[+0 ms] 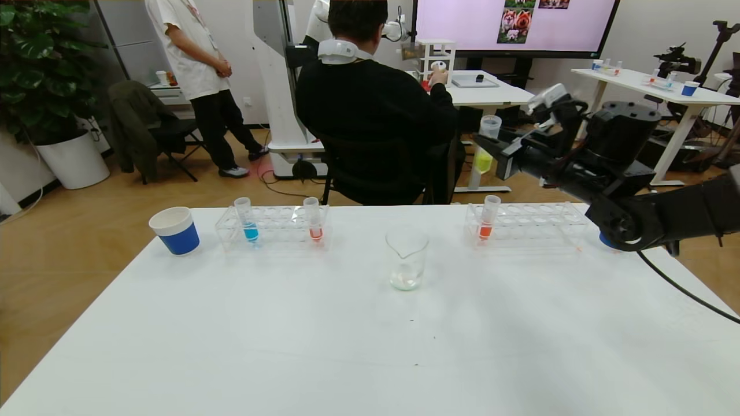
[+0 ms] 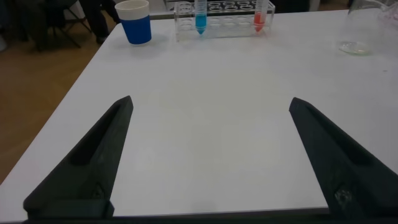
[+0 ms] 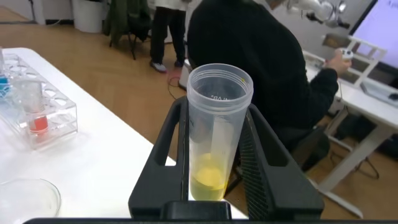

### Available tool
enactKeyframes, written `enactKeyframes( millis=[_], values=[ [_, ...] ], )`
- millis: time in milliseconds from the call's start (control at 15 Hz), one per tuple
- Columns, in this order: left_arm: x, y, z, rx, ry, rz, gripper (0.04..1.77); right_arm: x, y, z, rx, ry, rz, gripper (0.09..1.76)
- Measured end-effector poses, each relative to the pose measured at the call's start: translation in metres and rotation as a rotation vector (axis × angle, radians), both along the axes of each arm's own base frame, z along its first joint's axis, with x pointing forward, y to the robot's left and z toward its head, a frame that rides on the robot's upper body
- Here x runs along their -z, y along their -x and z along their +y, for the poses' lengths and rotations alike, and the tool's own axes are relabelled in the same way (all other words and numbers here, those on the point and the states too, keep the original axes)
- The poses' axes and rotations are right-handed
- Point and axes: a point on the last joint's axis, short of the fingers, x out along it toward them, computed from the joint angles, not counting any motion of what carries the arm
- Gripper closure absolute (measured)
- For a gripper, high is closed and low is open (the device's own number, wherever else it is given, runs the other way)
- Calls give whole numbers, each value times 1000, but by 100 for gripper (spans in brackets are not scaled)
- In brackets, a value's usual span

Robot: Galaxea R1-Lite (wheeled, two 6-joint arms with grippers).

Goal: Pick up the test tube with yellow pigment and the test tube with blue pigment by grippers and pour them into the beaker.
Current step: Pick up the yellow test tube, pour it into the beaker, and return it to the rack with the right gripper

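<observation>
The beaker stands upright on the white table, a little pale residue at its bottom. Above and to the right of it, past the table's far edge, the right gripper is clamped on the yellow tube (upright, mouth up, yellow liquid pooled low). Left of the beaker, the blue tube stands in the left rack, an orange tube in the same rack closer to the beaker. The left gripper is held back at the table's near edge, far from that rack, fingers spread wide, holding nothing.
</observation>
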Motion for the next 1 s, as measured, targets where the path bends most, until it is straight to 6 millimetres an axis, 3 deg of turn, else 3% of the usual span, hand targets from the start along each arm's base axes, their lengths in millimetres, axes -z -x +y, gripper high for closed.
enactKeyframes(
  millis=[200, 333, 667, 1000],
  values=[
    [0, 0, 0, 0, 0, 0, 6, 12, 0, 38, -77, 108, -128, 136],
    [0, 0, 0, 0, 0, 0, 6, 27, 2, 53, -124, 207, -176, 136],
    [0, 0, 0, 0, 0, 0, 6, 50, 1, 63, -228, 296, -384, 136],
    [0, 0, 0, 0, 0, 0, 6, 73, -1, 64, -279, 498, -559, 136]
  ],
)
